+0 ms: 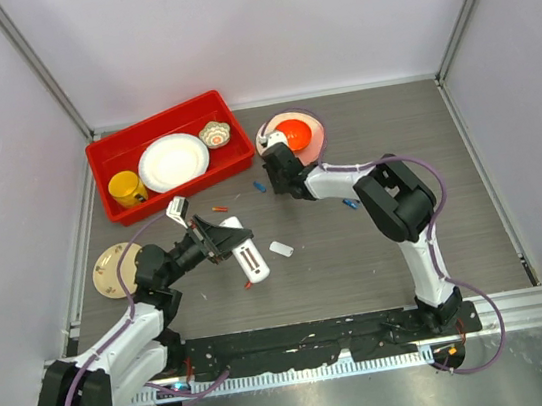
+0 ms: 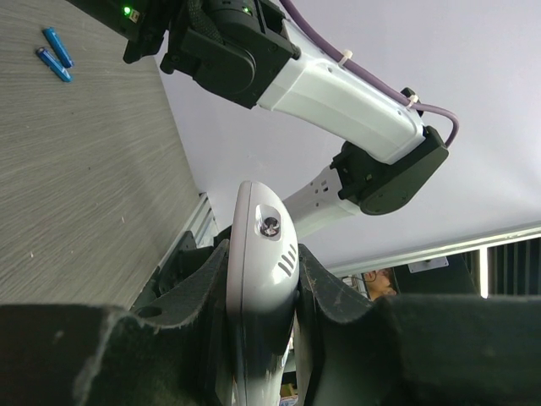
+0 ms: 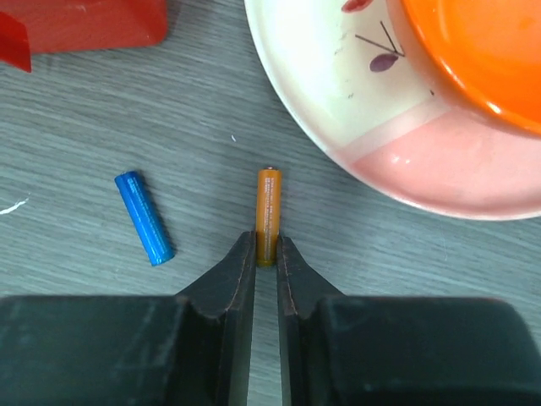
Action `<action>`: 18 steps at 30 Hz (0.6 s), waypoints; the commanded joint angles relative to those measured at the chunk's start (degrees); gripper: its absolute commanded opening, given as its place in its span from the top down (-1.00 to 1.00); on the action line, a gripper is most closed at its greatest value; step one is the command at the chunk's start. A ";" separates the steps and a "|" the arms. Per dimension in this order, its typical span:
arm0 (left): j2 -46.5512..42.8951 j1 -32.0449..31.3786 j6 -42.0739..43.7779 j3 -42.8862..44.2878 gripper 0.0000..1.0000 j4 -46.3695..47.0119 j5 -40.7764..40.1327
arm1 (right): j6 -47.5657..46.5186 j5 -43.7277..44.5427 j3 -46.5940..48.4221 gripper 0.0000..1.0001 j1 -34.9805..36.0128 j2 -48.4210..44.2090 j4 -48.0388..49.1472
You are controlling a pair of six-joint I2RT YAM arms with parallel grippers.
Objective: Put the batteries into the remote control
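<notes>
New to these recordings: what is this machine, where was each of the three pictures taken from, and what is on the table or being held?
A robot's left arm and right arm are bolted at the near edge of the table. The overhead picture looks down on both; the other two come from a camera on each wrist. The left arm's fingers are clamped on the white remote control. The right arm's fingers pinch the end of an orange battery lying on the table, beside a blue battery and a plate holding an orange bowl. Also there: a red bin of dishes and a small white piece.
</notes>
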 commanded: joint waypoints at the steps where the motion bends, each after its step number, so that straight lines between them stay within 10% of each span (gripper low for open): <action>1: -0.95 0.28 -0.09 0.33 1.00 3.44 0.62 | 3.03 -1.60 -3.56 0.98 0.46 -4.15 -1.73; 18: -0.68 0.28 1.40 -1.25 1.00 3.79 -0.44 | 11.57 -5.37 -23.84 0.98 3.88 -32.62 -21.68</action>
